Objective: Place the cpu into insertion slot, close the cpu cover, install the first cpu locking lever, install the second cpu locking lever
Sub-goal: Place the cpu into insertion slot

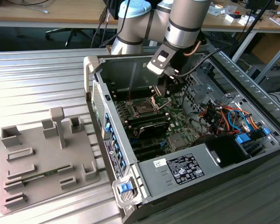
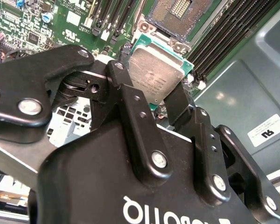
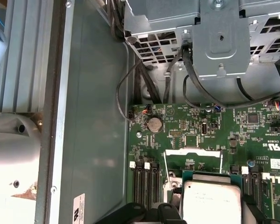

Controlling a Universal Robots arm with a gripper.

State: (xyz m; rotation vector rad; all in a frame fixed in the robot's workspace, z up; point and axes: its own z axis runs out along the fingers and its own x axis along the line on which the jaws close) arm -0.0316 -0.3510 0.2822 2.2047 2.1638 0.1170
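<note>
My gripper is shut on the cpu, whose silvery metal top with a green rim shows between the two black fingers. In the first wrist view the cpu hangs over the green motherboard. The insertion slot lies open just beyond the chip, its contact field bare. In the exterior view the gripper hovers inside the computer case, slightly above the slot and toward that view's right. A silvery frame that looks like the cpu cover stands raised by the slot.
The open computer case lies on a ribbed metal table. Memory slots flank the socket. A metal drive cage and black cables crowd one side. A grey parts fixture sits at the exterior view's left.
</note>
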